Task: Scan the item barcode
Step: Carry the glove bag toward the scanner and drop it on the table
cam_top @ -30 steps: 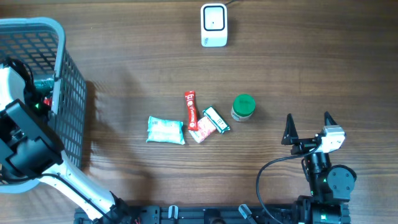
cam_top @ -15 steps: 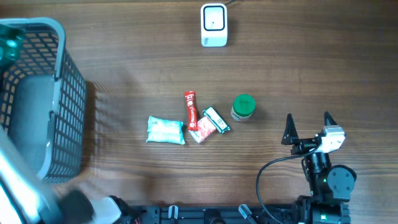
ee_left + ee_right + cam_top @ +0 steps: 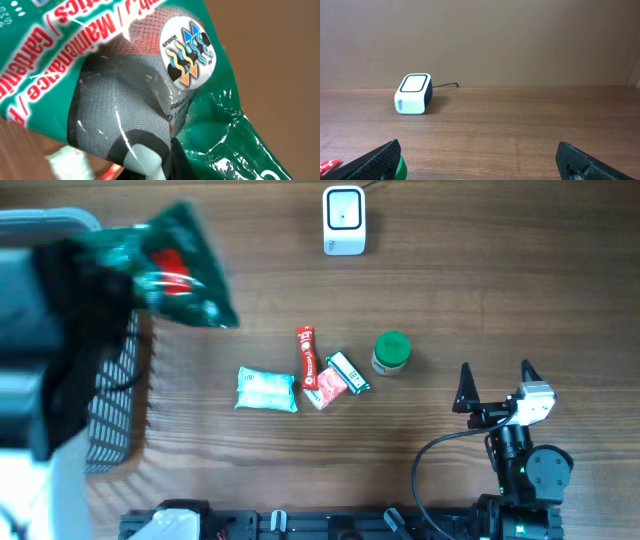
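One green packet (image 3: 180,265) pinched tight in the closed left claw (image 3: 160,161), pressed right against it. Right claw (image 3: 495,378) spread wide, holding nothing; white scanner (image 3: 343,220) well ahead, slightly left.

Crinkly green packet (image 3: 185,275) aloft, left of white scanner (image 3: 344,220)

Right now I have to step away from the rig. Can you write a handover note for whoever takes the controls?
Left gripper: shut on the green packet, held in the air beside the basket.
Right gripper: open, empty, at the near right of the table.
Scanner: far edge, centre.
A jar and small packs lie mid-table.
Done: packet gripped and raised.
Left: bring its barcode to the scanner; no barcode shows in the left wrist view.
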